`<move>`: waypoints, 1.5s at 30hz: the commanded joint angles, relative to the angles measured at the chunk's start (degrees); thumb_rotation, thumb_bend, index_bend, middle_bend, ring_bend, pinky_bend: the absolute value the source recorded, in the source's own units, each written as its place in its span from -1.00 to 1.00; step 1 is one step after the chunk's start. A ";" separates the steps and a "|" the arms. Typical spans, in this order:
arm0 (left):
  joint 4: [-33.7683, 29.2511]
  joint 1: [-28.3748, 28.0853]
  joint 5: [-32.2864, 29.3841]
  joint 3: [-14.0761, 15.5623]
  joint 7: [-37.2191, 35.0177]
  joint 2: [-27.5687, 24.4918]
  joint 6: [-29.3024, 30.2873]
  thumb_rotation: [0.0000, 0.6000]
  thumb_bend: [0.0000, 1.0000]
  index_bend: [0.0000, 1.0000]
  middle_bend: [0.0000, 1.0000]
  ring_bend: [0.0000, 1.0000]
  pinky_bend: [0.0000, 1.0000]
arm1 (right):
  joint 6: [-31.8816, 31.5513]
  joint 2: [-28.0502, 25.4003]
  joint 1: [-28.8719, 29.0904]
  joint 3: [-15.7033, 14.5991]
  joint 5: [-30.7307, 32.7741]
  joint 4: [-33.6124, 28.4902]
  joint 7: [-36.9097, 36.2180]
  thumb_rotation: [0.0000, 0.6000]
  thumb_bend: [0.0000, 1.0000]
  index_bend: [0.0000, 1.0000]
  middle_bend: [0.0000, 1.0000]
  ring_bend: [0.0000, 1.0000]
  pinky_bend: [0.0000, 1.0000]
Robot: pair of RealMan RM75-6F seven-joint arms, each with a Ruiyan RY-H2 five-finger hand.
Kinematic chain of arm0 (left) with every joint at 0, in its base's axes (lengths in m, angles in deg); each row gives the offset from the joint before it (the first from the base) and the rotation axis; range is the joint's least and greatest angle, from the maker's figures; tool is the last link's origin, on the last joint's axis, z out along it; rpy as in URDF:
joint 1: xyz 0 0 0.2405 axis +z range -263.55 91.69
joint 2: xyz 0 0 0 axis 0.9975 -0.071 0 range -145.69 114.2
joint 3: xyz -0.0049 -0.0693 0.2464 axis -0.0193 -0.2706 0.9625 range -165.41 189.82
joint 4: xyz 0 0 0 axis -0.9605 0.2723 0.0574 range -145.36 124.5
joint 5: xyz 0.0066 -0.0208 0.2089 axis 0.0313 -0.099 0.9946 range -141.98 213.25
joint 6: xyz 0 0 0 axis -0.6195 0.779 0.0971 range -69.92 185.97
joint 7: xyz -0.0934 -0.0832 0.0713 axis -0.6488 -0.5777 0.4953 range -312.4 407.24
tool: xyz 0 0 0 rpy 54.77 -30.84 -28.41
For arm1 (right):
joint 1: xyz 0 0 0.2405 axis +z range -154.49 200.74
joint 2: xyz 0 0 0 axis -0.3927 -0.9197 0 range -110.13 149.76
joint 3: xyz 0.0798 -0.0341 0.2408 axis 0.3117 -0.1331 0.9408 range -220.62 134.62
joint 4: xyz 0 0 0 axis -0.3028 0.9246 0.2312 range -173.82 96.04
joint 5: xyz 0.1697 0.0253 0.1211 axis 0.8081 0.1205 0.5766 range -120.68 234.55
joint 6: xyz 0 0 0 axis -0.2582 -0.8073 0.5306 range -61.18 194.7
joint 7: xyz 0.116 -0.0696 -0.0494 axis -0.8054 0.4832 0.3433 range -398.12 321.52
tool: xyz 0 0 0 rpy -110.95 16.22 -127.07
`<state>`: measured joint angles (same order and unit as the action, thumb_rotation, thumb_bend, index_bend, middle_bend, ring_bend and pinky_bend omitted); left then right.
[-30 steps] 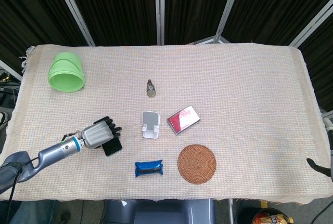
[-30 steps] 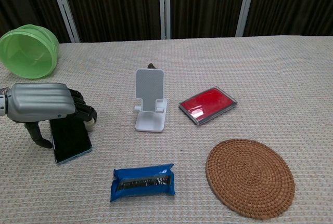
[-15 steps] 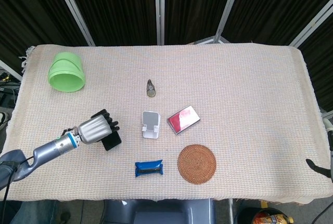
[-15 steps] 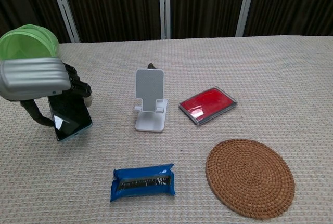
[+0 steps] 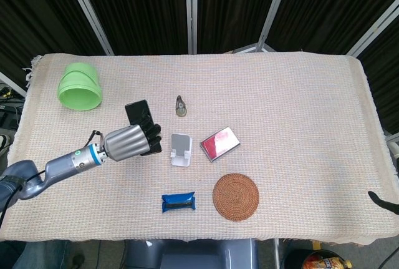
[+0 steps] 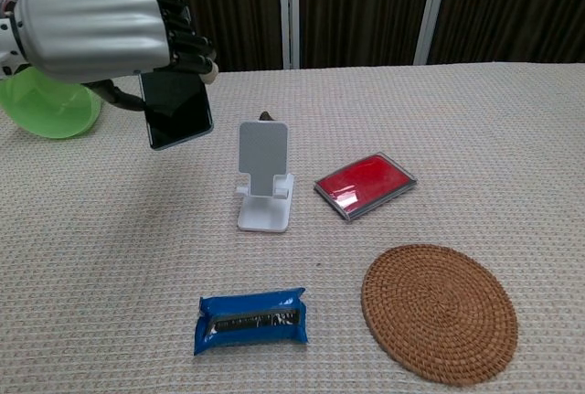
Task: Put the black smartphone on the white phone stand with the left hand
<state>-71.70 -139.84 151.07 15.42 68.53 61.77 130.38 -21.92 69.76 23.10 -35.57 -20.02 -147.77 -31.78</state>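
Head view: a woven beige cloth covers the surface (image 5: 287,94), with dark curtain panels behind it. The left robot hand (image 5: 131,142) reaches in from the lower left, its fingers clasping the black smartphone (image 5: 139,114), which juts past them toward the far edge. The white phone stand (image 5: 180,149) sits just right of the hand.

Chest view: the left robot hand (image 6: 96,24) is raised above the surface (image 6: 475,120), smartphone (image 6: 175,108) hanging below its fingers, up and left of the stand (image 6: 265,175).
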 commanded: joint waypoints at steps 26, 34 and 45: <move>4.41 -9.28 5.23 -0.78 20.57 10.69 -13.73 1.00 -0.71 0.17 -0.19 -0.08 -0.29 | 0.52 -1.60 -0.86 -0.09 0.92 1.52 -4.96 1.00 -1.00 -1.00 -1.00 -1.00 -1.00; 8.08 -8.32 4.13 -1.58 24.69 15.13 -12.08 1.00 -0.71 0.16 -0.19 -0.08 -0.31 | 0.99 -1.79 -0.73 -0.01 1.27 1.65 -5.51 1.00 -1.00 -1.00 -1.00 -1.00 -1.00; 7.48 -7.60 2.97 -0.68 26.56 15.83 -11.68 1.00 -0.71 0.16 -0.19 -0.08 -0.31 | 0.85 -2.26 -0.91 -0.19 0.48 1.65 -6.56 1.00 -1.00 -1.00 -1.00 -1.00 -1.00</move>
<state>-64.13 -147.50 154.09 14.66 95.00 77.57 118.78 -21.01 67.53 22.23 -35.73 -19.48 -146.08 -38.29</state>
